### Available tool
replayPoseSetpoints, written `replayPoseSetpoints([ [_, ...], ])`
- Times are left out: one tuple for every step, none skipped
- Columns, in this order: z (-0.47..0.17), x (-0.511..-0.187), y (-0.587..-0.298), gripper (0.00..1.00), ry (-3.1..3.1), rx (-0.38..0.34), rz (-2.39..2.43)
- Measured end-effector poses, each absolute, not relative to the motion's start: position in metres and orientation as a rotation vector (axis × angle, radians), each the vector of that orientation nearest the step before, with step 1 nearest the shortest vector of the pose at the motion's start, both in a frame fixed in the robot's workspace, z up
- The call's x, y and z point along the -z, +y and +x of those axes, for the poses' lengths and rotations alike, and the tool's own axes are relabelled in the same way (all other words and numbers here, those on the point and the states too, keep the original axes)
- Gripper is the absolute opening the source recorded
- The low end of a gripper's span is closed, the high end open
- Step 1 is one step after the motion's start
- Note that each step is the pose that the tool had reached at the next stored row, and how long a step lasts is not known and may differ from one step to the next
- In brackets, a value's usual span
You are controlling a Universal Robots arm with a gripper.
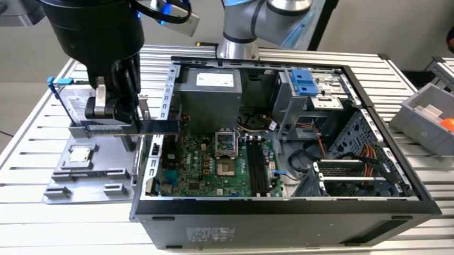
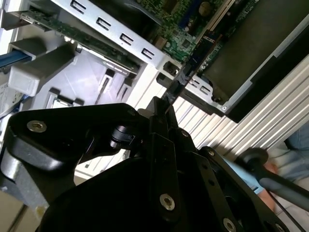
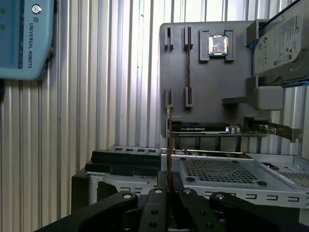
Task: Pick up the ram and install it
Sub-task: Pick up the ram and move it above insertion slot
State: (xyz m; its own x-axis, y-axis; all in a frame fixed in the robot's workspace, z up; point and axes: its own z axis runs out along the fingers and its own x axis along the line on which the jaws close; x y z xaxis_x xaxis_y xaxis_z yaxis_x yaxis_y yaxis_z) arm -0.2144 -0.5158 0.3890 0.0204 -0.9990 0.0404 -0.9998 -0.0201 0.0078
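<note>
Claw (image 1: 117, 122) clamped on ram (image 1: 157, 126), stick level, on edge | place: over case (image 1: 284, 210) side wall, beside tray (image 1: 85, 183) | judgement: carry wants ram level, clear of wall, squared to slots (image 1: 257, 167)

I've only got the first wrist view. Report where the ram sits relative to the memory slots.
Observer: In the exterior view the gripper holds the ram level beside the case, one end reaching the case's wall on the exterior view's left.
Operator: Now locate the slots.
Observer: The memory slots lie on the motherboard inside the case, further toward the exterior view's right.
Operator: Say whether they're free.
Observer: They look empty; no stick shows in them.
</note>
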Motion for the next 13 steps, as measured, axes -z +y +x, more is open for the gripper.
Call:
replayPoseSetpoints([
  [-0.213, -0.389, -0.516, 0.0, -2.175, -0.036, 2.22],
  [-0.212, -0.389, -0.516, 0.0, -2.175, -0.036, 2.22],
  [-0.211, -0.389, -0.516, 0.0, -2.175, -0.036, 2.219],
  [-0.21, -0.389, -0.516, 0.0, -2.175, -0.036, 2.219],
  [-0.209, -0.389, -0.516, 0.0, -2.175, -0.036, 2.219],
  [-0.208, -0.389, -0.516, 0.0, -2.175, -0.036, 2.219],
  [-0.208, -0.389, -0.516, 0.0, -2.175, -0.036, 2.219],
  [-0.207, -0.389, -0.516, 0.0, -2.175, -0.036, 2.219],
  [-0.206, -0.389, -0.516, 0.0, -2.175, -0.036, 2.219],
  [-0.205, -0.389, -0.516, 0.0, -2.175, -0.036, 2.22],
  [-0.204, -0.389, -0.516, 0.0, -2.175, -0.036, 2.219],
  [-0.203, -0.389, -0.516, 0.0, -2.175, -0.036, 2.219],
  [-0.202, -0.389, -0.516, 0.0, -2.175, -0.036, 2.219],
])
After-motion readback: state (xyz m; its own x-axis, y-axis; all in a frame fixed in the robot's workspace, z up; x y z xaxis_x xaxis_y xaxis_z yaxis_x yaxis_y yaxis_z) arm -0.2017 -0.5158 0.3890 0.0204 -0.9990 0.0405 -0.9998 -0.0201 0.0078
